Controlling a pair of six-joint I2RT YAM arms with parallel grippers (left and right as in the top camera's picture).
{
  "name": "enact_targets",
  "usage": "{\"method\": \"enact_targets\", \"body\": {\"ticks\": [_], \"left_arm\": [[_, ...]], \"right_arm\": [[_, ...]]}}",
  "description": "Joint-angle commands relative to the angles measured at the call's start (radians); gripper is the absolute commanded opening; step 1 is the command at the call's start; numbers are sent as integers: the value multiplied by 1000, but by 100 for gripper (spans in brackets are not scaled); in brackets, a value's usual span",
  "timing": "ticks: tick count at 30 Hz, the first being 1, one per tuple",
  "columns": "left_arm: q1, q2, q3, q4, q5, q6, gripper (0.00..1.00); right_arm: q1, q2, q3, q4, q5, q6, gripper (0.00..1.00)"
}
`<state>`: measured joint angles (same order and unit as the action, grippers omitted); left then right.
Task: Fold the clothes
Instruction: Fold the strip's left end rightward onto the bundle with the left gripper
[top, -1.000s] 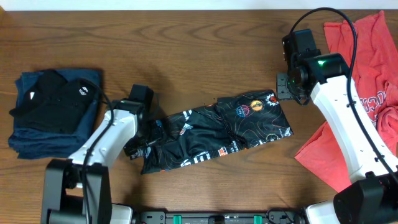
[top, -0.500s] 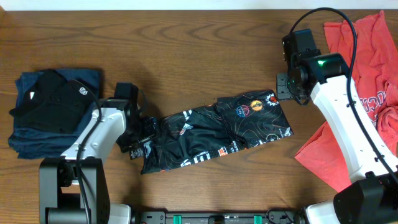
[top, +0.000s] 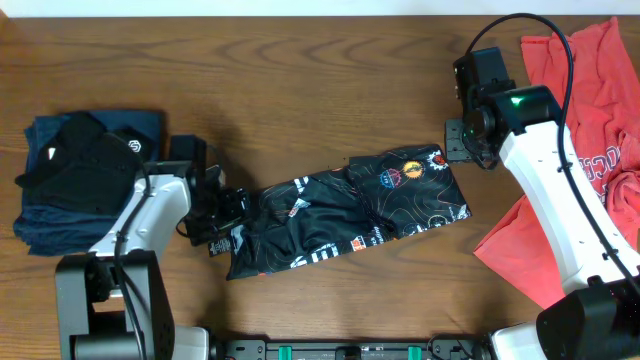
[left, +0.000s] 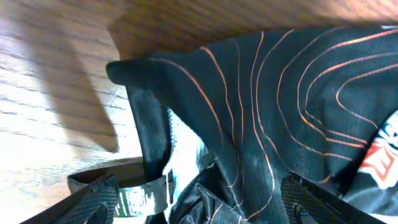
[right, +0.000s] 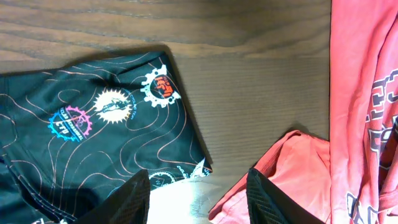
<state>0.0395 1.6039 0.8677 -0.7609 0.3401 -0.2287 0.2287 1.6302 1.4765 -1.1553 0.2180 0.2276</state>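
Table (top: 330, 90): brown wood, clear grain, smooth with a low satin sheen. Black sports shirt (top: 350, 215) at mid-table: thin, slick cloth, faintly shiny, with fine orange lines and flat printed logos. Coral-red T-shirts (top: 590, 90) at the right edge: soft matt knit. Folded stack (top: 80, 180) at the left edge: 2 dark matt cloths, navy and black. Right arm (top: 545, 170): glossy white shell, probably plastic. Right gripper (right: 199, 186) fingers (right: 127, 202): black, finely ribbed.
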Motion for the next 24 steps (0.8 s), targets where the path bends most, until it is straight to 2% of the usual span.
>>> {"method": "enact_targets", "body": {"ticks": [1, 10, 14, 18, 20, 24], "left_arm": [[30, 33, -15, -3, 77, 61, 85], [45, 148, -16, 3, 170, 119, 86], [45, 196, -19, 3, 329, 180, 85], [45, 199, -24, -3, 337, 180, 84], [45, 199, -24, -4, 328, 180, 80], [45, 199, -22, -3, 321, 180, 60]], "right_arm": [[-10, 6, -2, -2, 11, 16, 48], [-10, 6, -2, -7, 11, 16, 48], [-10, 6, -1, -6, 11, 16, 48], [-10, 6, -2, -5, 11, 16, 48], [-10, 6, -1, -5, 11, 15, 48], [-10, 6, -2, -4, 11, 15, 48]]}}
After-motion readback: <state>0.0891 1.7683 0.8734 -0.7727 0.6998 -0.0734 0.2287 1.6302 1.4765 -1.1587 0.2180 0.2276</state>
